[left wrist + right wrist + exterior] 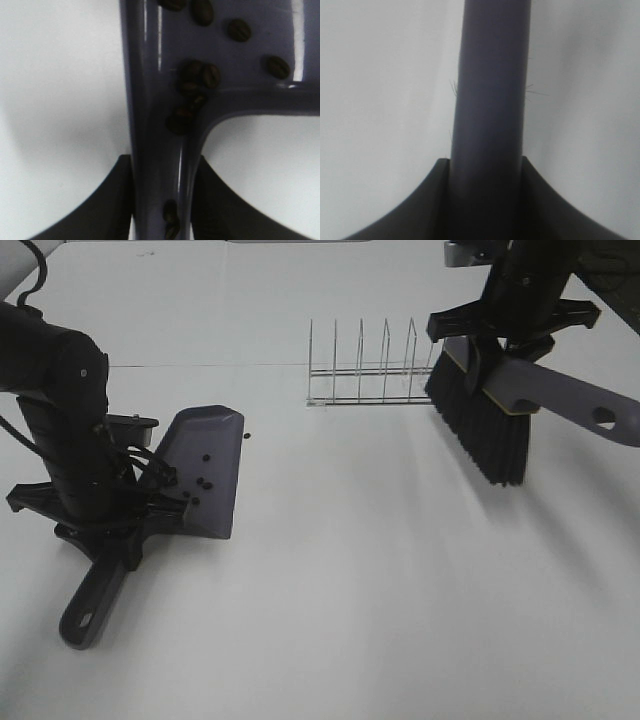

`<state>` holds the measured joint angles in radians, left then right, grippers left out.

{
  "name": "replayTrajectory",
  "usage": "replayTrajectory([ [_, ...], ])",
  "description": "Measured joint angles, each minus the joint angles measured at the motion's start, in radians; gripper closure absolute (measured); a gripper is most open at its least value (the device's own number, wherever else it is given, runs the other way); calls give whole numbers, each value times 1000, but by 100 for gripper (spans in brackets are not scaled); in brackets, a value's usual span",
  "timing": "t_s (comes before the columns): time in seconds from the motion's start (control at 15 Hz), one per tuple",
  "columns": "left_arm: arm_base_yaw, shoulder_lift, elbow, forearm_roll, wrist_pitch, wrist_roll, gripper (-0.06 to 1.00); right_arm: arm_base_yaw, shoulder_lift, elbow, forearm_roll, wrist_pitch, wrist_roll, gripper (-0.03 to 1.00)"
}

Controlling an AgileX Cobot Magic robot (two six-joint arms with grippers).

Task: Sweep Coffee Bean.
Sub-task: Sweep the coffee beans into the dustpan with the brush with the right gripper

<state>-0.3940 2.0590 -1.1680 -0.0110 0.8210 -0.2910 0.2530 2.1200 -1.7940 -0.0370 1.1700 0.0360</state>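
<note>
The left gripper (118, 530) clamps the dustpan (215, 425) by its handle, with the coffee beans (205, 481) loose in the pan and one stray on the table (350, 570) beside its lip. The right gripper (505, 340) grips the brush (480, 425), well apart. Tiny, hard and likely to roll, the beans suit bristles, not pinching.

left tool (122, 528) low, jaws clamped on the dustpan handle (88, 605) — right tool (510, 340) raised, clamped on the brush handle (585, 405).

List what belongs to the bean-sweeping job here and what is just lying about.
Job: dustpan; brush; coffee beans, most in the pan, one apparently loose beside it.
Lying about: wire rack.
</note>
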Motion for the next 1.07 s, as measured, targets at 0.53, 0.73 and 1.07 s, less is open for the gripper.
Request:
replayTrajectory([
  [0.53,0,0,0,-1,0,-1,68,279,231,-225,-104,2,35,69],
  [0.73,0,0,0,-1,0,-1,68,330,362,-428,-91,44,35,69],
  [1.07,0,0,-2,-3,8,-1,68,439,487,-645,37,49,1,69],
])
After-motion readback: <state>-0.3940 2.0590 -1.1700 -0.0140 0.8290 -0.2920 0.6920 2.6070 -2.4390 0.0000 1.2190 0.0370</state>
